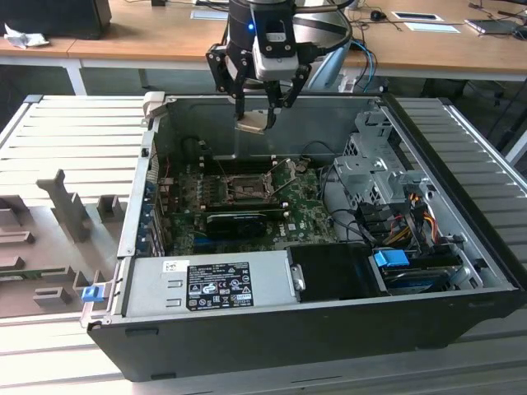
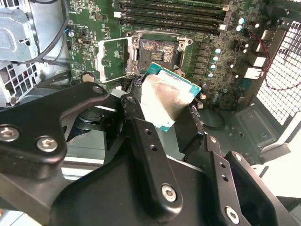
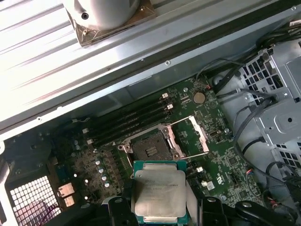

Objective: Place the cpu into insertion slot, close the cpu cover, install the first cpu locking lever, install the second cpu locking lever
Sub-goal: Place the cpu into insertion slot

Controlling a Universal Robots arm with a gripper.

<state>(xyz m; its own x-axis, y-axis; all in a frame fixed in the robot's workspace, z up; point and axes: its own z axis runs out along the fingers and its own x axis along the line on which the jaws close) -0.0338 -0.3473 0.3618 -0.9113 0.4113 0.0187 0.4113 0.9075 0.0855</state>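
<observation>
Plainly the gripper (image 1: 254, 119) hangs above the open case, its fingers (image 2: 136, 125) closed narrowly on the cpu (image 2: 165, 96) and pinching the thin chip by two opposite edges. The insertion slot (image 3: 150, 149) lies well below the fingertips, apart from them and uncovered. In the first wrist view it sits a little beyond the chip, not squarely under it. The cpu cover (image 2: 99, 59) stands swung open to one side of the socket, so the path beneath the fingers looks free. Placing it well, I judge, means centring the chip over the socket, squaring its edges to the silver rim and keeping it level. The socket contacts probably bend easily, so the chip should settle flat without any pressing.
</observation>
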